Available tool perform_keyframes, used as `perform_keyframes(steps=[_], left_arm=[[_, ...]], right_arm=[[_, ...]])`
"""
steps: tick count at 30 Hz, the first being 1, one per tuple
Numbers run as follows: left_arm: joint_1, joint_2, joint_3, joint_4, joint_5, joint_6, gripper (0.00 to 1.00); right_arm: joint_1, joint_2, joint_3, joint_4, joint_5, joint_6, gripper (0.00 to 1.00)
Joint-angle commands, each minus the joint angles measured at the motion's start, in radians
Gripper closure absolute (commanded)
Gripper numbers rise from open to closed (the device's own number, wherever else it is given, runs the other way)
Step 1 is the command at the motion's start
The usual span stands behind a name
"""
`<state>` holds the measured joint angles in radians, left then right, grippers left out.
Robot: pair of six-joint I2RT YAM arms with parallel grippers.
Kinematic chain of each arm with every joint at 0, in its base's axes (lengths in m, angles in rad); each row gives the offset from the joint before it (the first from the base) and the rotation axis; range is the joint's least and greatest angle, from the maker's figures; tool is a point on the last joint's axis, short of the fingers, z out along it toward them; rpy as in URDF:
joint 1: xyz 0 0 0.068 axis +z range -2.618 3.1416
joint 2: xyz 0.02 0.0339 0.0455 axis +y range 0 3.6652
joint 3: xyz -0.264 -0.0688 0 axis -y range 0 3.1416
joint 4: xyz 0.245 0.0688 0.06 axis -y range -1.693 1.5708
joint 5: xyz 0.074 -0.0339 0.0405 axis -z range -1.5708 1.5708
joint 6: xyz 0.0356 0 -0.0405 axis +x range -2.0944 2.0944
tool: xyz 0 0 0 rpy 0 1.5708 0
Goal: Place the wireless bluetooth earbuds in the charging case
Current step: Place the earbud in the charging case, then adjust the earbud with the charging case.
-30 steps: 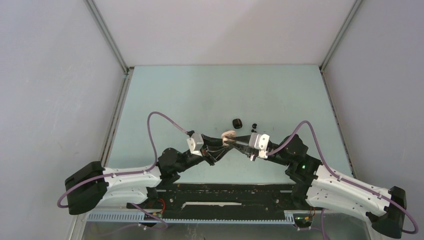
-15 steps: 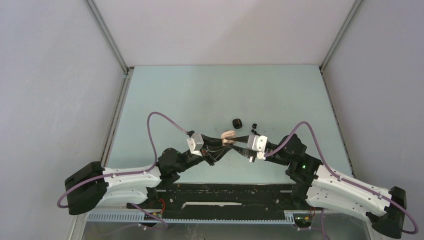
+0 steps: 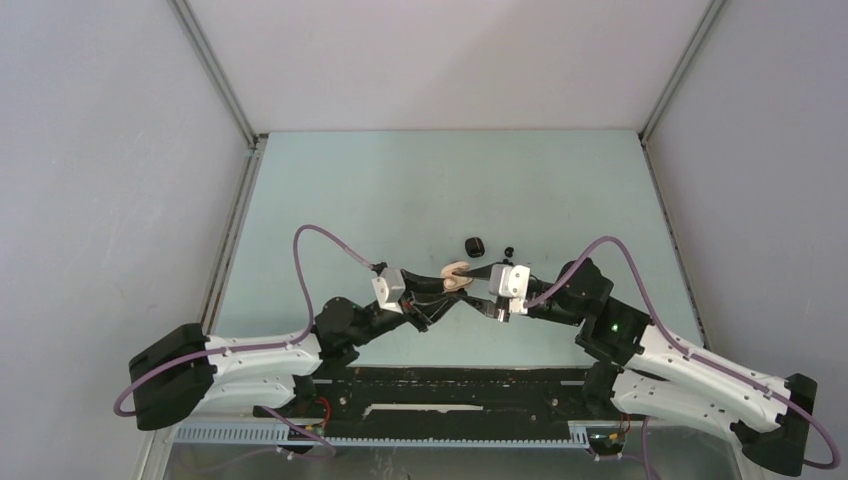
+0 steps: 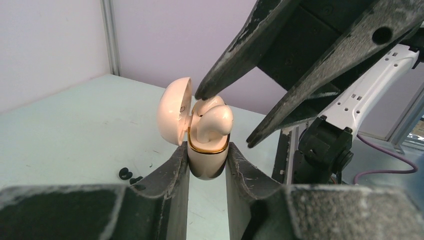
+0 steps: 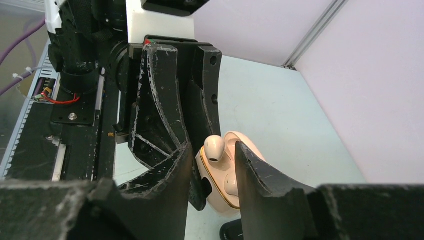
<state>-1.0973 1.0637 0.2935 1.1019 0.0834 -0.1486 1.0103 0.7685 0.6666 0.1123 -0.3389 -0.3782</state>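
Left gripper [image 4: 207, 151]: jaws clamp the open charging case [image 4: 206, 164].
Right gripper [image 5: 212, 150]: jaws apart, straddling a half-seated earbud [image 5: 214, 146].
Risk: a fingertip nudge tips it out.

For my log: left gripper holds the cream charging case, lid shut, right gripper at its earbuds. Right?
No, the lid is open; the left wrist view shows it. The left gripper holds the charging case, the right gripper at its earbuds.

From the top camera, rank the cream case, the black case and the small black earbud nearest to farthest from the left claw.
1. The cream charging case, clamped in the left claw.
2. The black case, just beyond it.
3. The small black earbud, farther off to the right.
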Motion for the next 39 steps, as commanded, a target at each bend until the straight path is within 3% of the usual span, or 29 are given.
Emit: perform_keyframes(steps=[1,6,11,14,19,21,39], left_arm=[[-0.006,-0.017,-0.001,0.068,0.007,0.024,1.0],[-0.006,-0.001,0.002,0.068,0.017,0.021,1.0],[-0.006,0.014,0.003,0.067,0.028,0.032,1.0],[-0.006,0.02,0.0,0.048,0.042,0.047,1.0],[-0.006,0.031,-0.002,0.007,0.074,0.086,1.0],[-0.006,0.034,-0.007,0.001,0.083,0.099,1.0],[-0.017,0.035,-0.019,-0.036,0.112,0.147,1.0]], right_arm=[[0.004,-0.012,0.092,-0.073,-0.019,0.003,0.6],[0.004,-0.021,0.155,-0.159,-0.037,0.011,0.58],[-0.016,0.01,0.246,-0.262,0.012,0.069,0.23],[-0.088,0.092,0.362,-0.457,-0.053,0.099,0.1],[-0.132,0.183,0.468,-0.734,-0.146,0.043,0.04],[-0.148,0.203,0.476,-0.771,-0.189,0.05,0.04],[-0.226,0.29,0.476,-0.715,-0.253,0.218,0.03]])
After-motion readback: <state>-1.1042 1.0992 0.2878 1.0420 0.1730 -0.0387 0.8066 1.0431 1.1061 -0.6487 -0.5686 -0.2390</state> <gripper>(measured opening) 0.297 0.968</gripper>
